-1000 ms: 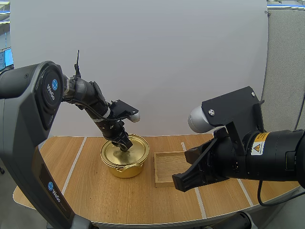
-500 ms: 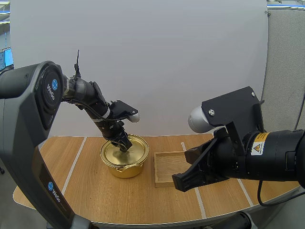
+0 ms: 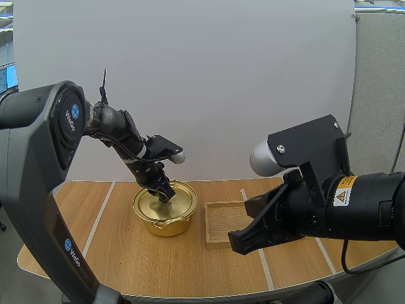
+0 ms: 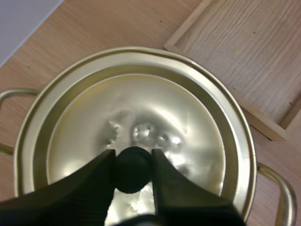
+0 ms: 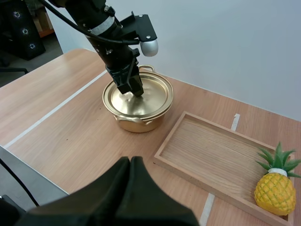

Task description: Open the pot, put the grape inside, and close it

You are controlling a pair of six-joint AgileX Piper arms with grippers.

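Letting go of the lid is the step in hand. My left gripper (image 4: pixel 133 159) is opening its fingers around the small black knob (image 4: pixel 133 173) at the middle of the lid (image 4: pixel 160 108), one finger on either side. The lid lies flat and seated on the gold pot (image 3: pixel 166 218), so the pot is closed. The pot stands on the table (image 3: pixel 120 253) toward the back edge, left of the middle, with the wooden tray (image 5: pixel 211 150) just beside it on the right. A toy pineapple (image 5: pixel 275 188) sits at the tray's far end; it is in the tray. My right gripper (image 5: pixel 131 161) hangs over the front edge, fingers pressed together on nothing, well apart from the pot. Next I judge the gripper must rise away without the lid. The pinch must be kept firm because the round knob could slip, and the lid then goes aside to leave the mouth clear.
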